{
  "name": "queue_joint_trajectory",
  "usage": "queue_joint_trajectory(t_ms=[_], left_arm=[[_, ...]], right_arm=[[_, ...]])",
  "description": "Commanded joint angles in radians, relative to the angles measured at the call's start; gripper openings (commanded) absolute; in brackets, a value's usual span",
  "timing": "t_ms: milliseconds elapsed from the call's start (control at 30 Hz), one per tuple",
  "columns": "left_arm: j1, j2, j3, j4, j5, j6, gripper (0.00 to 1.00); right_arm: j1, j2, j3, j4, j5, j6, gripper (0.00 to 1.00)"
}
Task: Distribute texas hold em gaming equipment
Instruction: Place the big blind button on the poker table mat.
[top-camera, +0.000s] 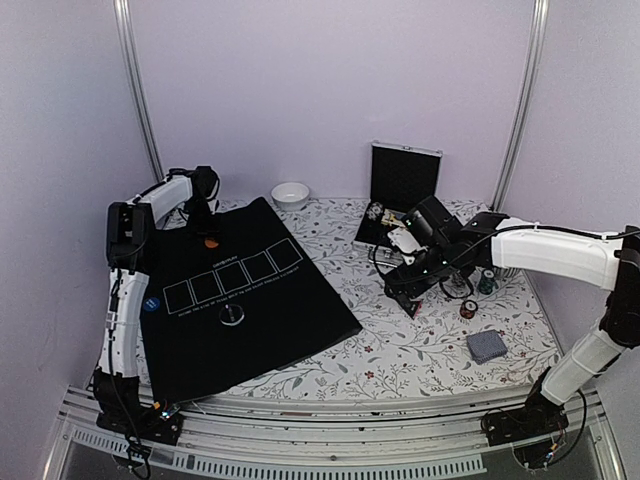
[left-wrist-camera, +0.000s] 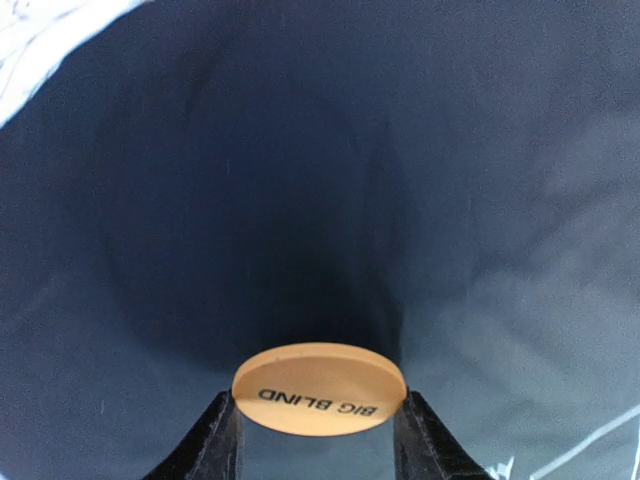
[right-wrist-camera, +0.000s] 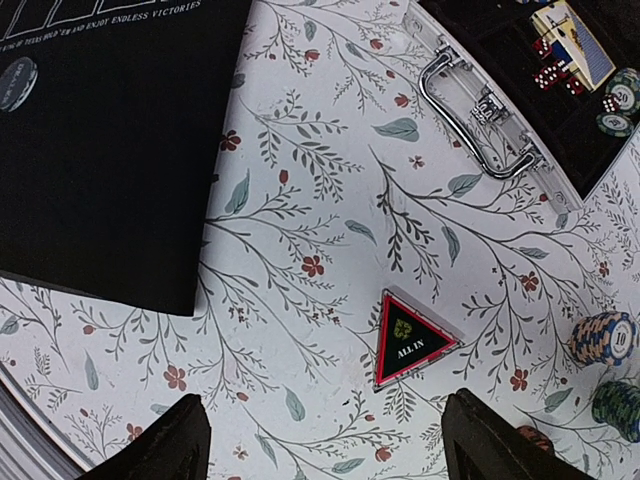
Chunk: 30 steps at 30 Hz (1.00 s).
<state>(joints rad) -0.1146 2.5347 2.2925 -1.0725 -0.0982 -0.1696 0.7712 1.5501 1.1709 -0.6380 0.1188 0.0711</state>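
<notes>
Texas hold em gaming equipment: split between the black mat (top-camera: 270, 300) on the left half of the tabletop (top-camera: 400, 350) and the bare right half, as I saw it
Big blind disc (left-wrist-camera: 320, 388): orange, pinched in the left gripper (left-wrist-camera: 318, 402) above the mat's far left corner; it sat nearly flat, face up, its lettering upside down to my wrist camera; round, so it had no long axis
Left gripper: about half closed, jaws pressing on opposite rims of the disc; I judged that this grip kept the face level for laying it down flat
Right gripper (right-wrist-camera: 325, 425): jaws wide apart and holding nothing, hovering low between the mat's right corner and the chip stacks (right-wrist-camera: 603, 338)
All-in marker (right-wrist-camera: 412, 338): black-red triangle lying flat on the tabletop, ahead of the open jaws, not between them; one corner pointed toward the chip stacks
Why so wide: I reckoned the opening was meant to straddle the triangle next
Grey button (top-camera: 231, 316): flat on the mat, toward its near edge, below the printed row of boxes
Card deck (top-camera: 487, 346): face down near the tabletop's near right corner; I couldn't tell its long axis
Case (top-camera: 404, 180): open at the far edge, more chips inside
</notes>
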Motion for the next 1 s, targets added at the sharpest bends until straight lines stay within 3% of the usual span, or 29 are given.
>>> queue_joint_trajectory(t_ms=[0, 133, 267, 333, 433, 533, 767, 833, 967], left_arm=[[0.038, 0.064, 0.101, -0.033, 0.059, 0.013, 0.45], [0.034, 0.079, 0.046, -0.032, 0.092, 0.030, 0.47], [0.020, 0.074, 0.000, -0.039, 0.082, 0.061, 0.58], [0.020, 0.071, -0.011, -0.038, 0.077, 0.064, 0.70], [0.020, 0.047, -0.007, -0.038, 0.075, 0.060, 0.97], [0.017, -0.027, -0.001, -0.015, 0.066, 0.053, 0.98], [-0.051, -0.314, -0.025, 0.010, -0.151, 0.046, 0.98], [-0.113, -0.431, -0.110, 0.068, -0.283, 0.062, 0.98], [-0.270, -0.734, -0.479, 0.367, -0.503, 0.218, 0.98]], right_arm=[[-0.005, -0.020, 0.030, 0.004, 0.017, 0.038, 0.83], [-0.006, 0.004, 0.068, -0.015, 0.032, 0.054, 0.83], [-0.006, 0.022, 0.090, -0.025, 0.035, 0.062, 0.83], [-0.004, 0.030, 0.104, -0.031, 0.037, 0.064, 0.83], [-0.005, 0.030, 0.117, -0.037, 0.056, 0.069, 0.89], [-0.007, 0.024, 0.127, -0.035, 0.083, 0.078, 1.00], [-0.036, -0.003, 0.137, -0.017, 0.184, 0.097, 0.99], [-0.048, -0.025, 0.129, -0.001, 0.230, 0.106, 0.99], [-0.107, -0.094, 0.100, 0.044, 0.232, 0.133, 0.99]])
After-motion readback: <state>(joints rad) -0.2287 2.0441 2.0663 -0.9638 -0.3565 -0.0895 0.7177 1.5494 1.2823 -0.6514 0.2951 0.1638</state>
